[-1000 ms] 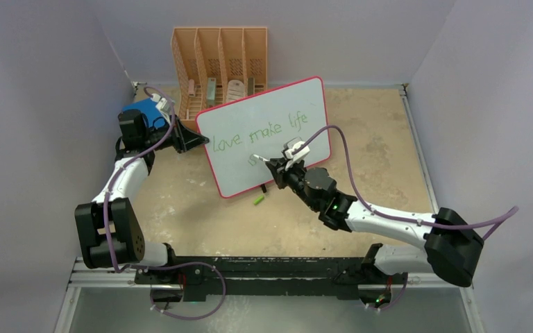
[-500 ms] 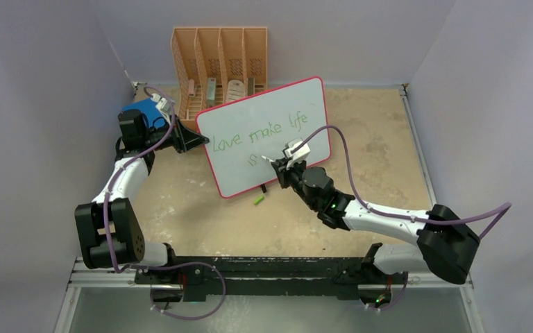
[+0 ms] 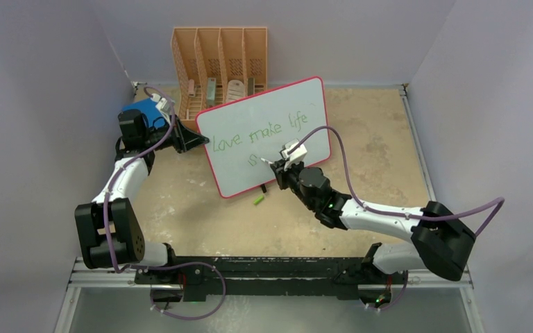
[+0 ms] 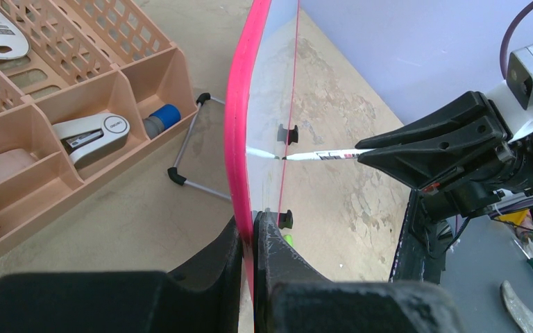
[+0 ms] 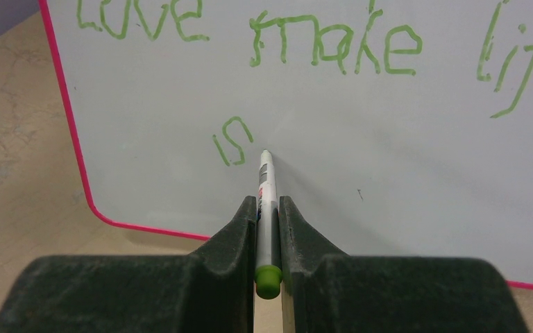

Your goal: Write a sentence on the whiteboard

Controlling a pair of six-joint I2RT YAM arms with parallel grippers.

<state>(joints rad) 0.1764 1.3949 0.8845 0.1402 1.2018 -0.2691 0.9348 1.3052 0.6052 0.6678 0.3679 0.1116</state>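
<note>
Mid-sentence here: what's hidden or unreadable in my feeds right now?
- Top external: the right gripper and marker cover the whiteboard just right of the second line's start.
- Right wrist: the sentence is cut off by the top and right edges.
- Left wrist: whiteboard seen edge-on, so writing is unreadable.
- Top external: organizer contents too small.

2 arms, left arm (image 3: 121, 182) and right arm (image 3: 382, 216): white link shells, black joint housings, 1 purple cable (image 3: 327, 127) each. On right gripper (image 5: 267, 202), matte black wedge fingers (image 5: 225, 243). 1 green LED (image 3: 331, 206) on right forearm.
</note>
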